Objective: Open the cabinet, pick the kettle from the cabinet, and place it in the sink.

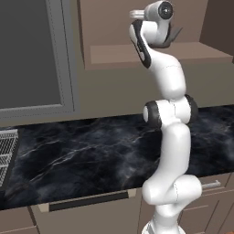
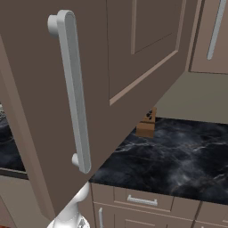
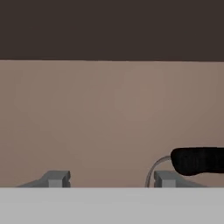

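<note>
Cabinet (image 1: 155,50) standing open above the dark marbled counter (image 1: 91,151), its bare brown shelf running at the height of the pincer; the swung-out door (image 2: 133,58) is crowding the right base view, with the long silver bar handle (image 2: 73,89) hanging upright on it. Arm (image 1: 171,137) is rising from the lower right of the left base view, bending at a dark-jointed elbow above the counter, then leaning up and left so the wrist is arching over at the shelf's front edge and the hand is reaching into the cabinet opening. Pincer (image 3: 105,178) is pointing straight at the plain brown back wall of the cabinet, a darker band lying across the top of the hand view. Its two grey fingertips (image 3: 57,178) are standing apart with open wall showing between them, nothing clamped. Kettle: what is showing of it is a black handle (image 3: 199,161) poking in from the right edge of the hand view, just above and beside the right fingertip, with a thin silver curve dropping from it toward that tip; cannot tell whether they are touching. Grey pointed part of the kettle is peeking out just behind the hand in the left base view. Grey wire dish rack (image 1: 7,155) is sitting far down to the pincer's left. Low drawers (image 2: 142,200) with short silver pulls are lying well below.
</note>
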### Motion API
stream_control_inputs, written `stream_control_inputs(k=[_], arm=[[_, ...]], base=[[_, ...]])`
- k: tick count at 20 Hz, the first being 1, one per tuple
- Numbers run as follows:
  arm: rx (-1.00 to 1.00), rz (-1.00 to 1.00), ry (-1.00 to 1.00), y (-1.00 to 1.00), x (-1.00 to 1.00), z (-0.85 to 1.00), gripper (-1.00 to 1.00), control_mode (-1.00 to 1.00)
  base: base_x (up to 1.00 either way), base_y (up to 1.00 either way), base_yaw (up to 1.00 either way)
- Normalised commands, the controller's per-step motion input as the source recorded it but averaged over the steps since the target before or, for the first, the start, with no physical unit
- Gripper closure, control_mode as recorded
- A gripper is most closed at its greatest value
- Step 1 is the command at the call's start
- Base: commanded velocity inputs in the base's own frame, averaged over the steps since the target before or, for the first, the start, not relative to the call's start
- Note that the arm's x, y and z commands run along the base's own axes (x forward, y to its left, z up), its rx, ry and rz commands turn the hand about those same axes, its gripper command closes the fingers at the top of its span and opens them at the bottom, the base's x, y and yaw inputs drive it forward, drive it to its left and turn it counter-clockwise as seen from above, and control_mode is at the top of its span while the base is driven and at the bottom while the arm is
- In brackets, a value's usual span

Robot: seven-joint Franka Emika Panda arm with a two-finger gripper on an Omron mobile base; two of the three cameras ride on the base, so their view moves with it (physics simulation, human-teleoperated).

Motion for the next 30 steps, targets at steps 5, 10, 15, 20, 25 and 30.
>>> stream_control_inputs(k=[5,10,15,20,25,30], arm=[[0.0,0.0,0.0,0.06,-0.06,-0.15,1.0,-1.0],[0.0,0.0,0.0,0.05,-0.07,-0.14,1.0,-1.0],[0.0,0.0,0.0,0.11,-0.22,-0.17,1.0,-1.0],[0.01,0.0,0.0,0.08,-0.38,-0.08,1.0,-1.0],[0.02,0.0,-0.04,0.03,-0.51,-0.04,1.0,-1.0],[0.04,0.0,-0.12,0.08,-0.58,0.0,1.0,-1.0]], base=[[0.0,0.0,0.0],[0.0,0.0,0.0],[0.0,0.0,0.0],[0.0,0.0,0.0],[0.0,0.0,0.0],[0.0,0.0,0.0]])
